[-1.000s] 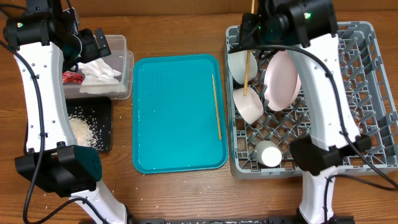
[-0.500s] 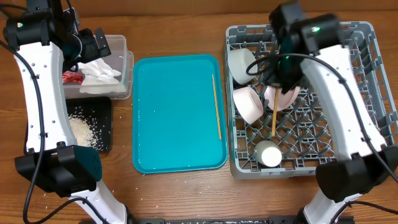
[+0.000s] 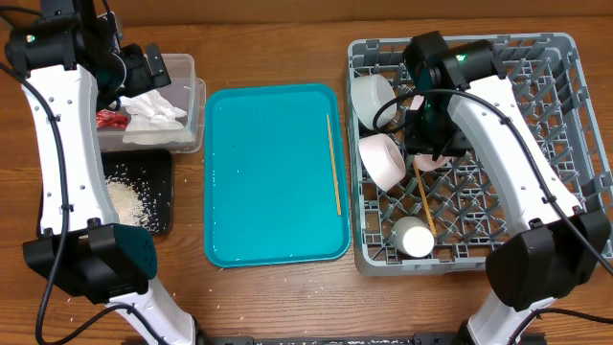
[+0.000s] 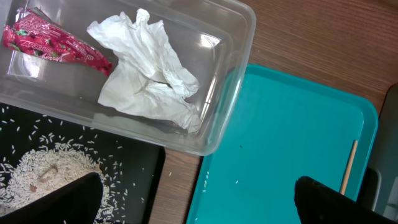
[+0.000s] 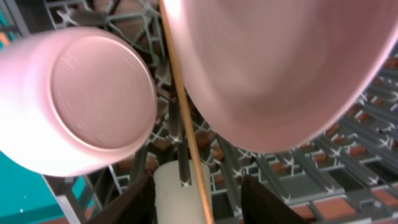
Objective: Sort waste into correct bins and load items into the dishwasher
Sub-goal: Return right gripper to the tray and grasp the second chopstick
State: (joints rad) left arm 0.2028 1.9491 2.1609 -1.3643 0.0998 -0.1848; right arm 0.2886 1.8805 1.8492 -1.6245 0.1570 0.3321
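The left claw (image 4: 199, 186) hangs wide apart, holding nothing, above the clear tub (image 4: 230, 93). In the tub lie the red wrapper (image 4: 53, 42) and a white napkin (image 4: 149, 74). Rice (image 3: 124, 199) sits in the black tray (image 3: 163, 168) beside it. One chopstick (image 3: 333, 163) lies on the teal tray (image 3: 268, 172). The other chopstick (image 5: 183, 118) is in the grey dish rack (image 3: 565, 144), between a white bowl (image 5: 93, 99) and the pink plate (image 5: 280, 74). The right claw (image 5: 199, 186) is apart, one finger on each side of it, not touching.

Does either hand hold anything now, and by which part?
Nothing is held. The right hand is open, the chopstick passing between its fingers untouched. The left hand is open and empty.
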